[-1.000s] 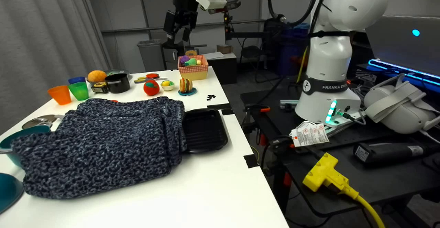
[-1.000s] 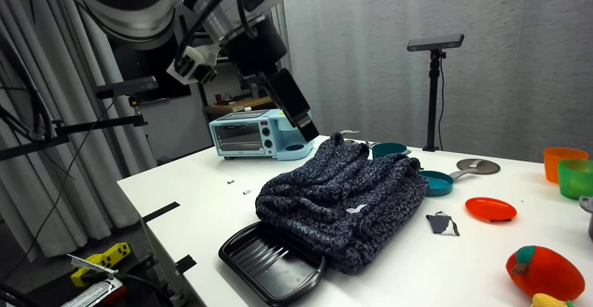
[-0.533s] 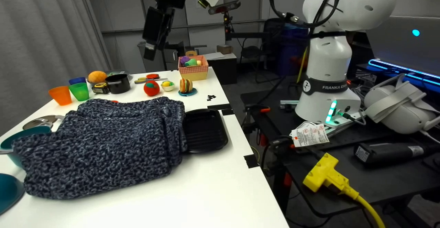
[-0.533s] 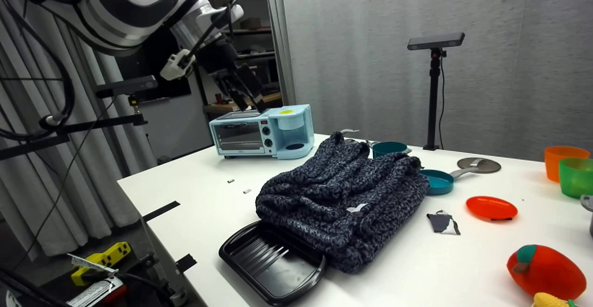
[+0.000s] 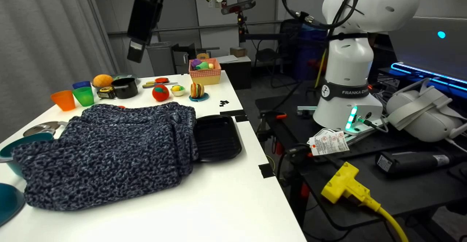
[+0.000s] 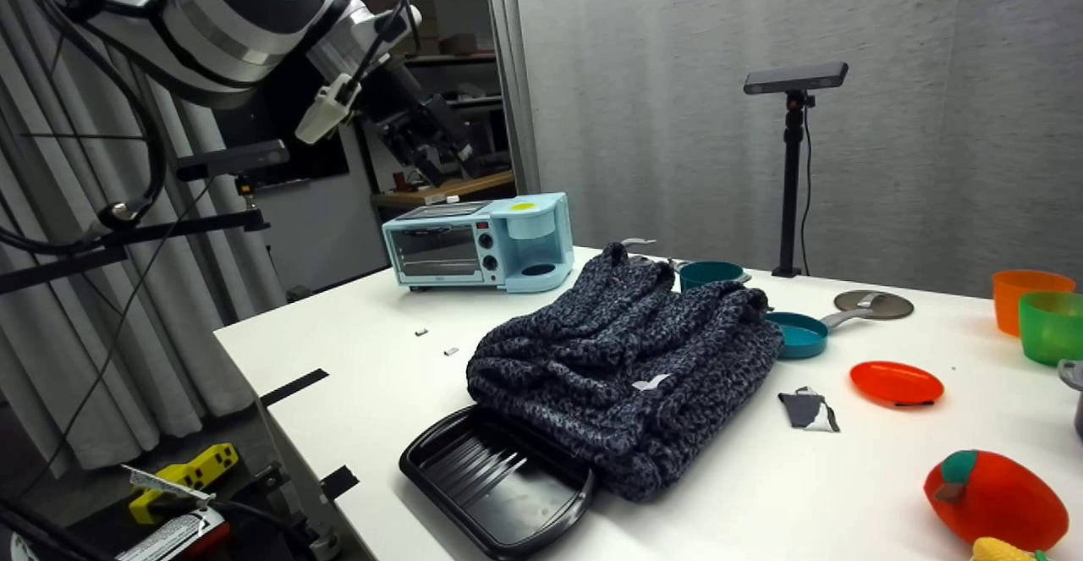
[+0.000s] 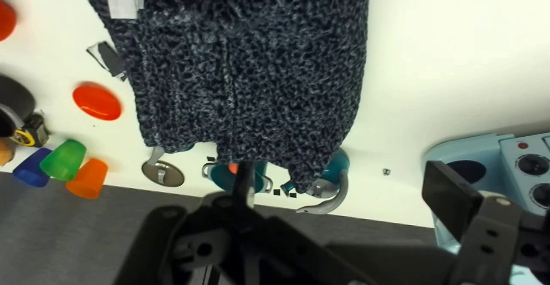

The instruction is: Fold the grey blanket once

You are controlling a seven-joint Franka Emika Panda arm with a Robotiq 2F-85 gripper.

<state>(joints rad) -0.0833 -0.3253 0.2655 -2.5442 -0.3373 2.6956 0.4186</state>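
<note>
The grey blanket (image 5: 109, 158) is a dark grey-blue speckled knit. It lies on the white table in bunched, layered folds, and shows in both exterior views (image 6: 626, 375) and the wrist view (image 7: 258, 70). A white tag (image 6: 651, 382) shows on it. One edge lies over a black ridged tray (image 6: 499, 493); a narrow far corner hangs over a teal kettle (image 7: 339, 164). My gripper (image 7: 339, 167) is open and empty, its fingers (image 7: 451, 199) wide apart. In an exterior view the gripper (image 6: 451, 167) is high in the air above the toaster side, apart from the blanket.
A light-blue toaster oven (image 6: 474, 244) stands at the table's far end. A teal pan (image 6: 799, 334), teal pot (image 7: 225, 177), red plate (image 6: 897, 383) and cups (image 5: 84, 96) lie around the blanket. A camera stand (image 6: 792, 180) rises behind. A toy basket (image 5: 205, 76) stands at the table's end.
My gripper has moved away from above the blanket toward the toaster side, turning as it went, mostly in the first half second. The blanket has not moved.
</note>
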